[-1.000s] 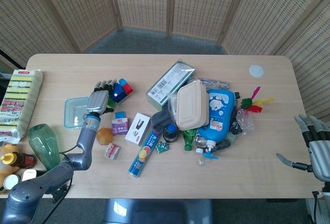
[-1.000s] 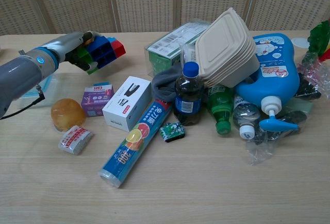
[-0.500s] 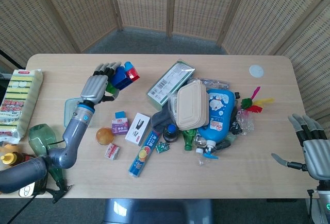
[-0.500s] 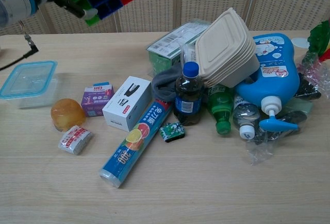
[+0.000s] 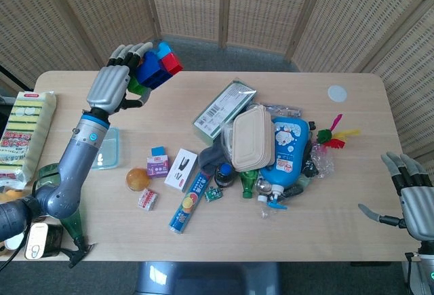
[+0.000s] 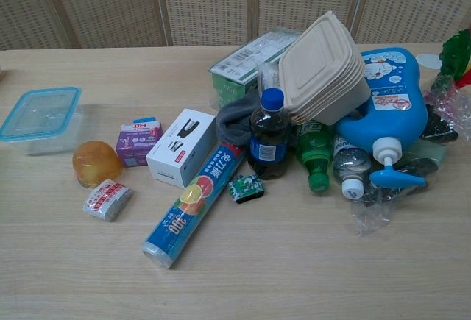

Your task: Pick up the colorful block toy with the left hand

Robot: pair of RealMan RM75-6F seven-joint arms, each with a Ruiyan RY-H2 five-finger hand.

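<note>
The colorful block toy (image 5: 157,67), blue with red and green parts, is held high above the table's far left corner in the head view. My left hand (image 5: 116,82) grips it from the left, fingers wrapped over its top. The chest view shows neither this hand nor the toy. My right hand (image 5: 411,197) hangs open off the table's right edge, fingers spread, holding nothing.
A clear blue-rimmed container (image 6: 40,118) sits at the left, with an orange ball (image 6: 96,162), a purple box (image 6: 137,142) and a white box (image 6: 182,157) nearby. A dense pile with a beige clamshell (image 6: 322,70) and blue bottle (image 6: 388,103) fills the middle right. A sponge pack (image 5: 26,129) lies far left.
My left hand has lifted the block toy up off the table and toward the far left, rising out of the chest view. The right hand has barely moved.
</note>
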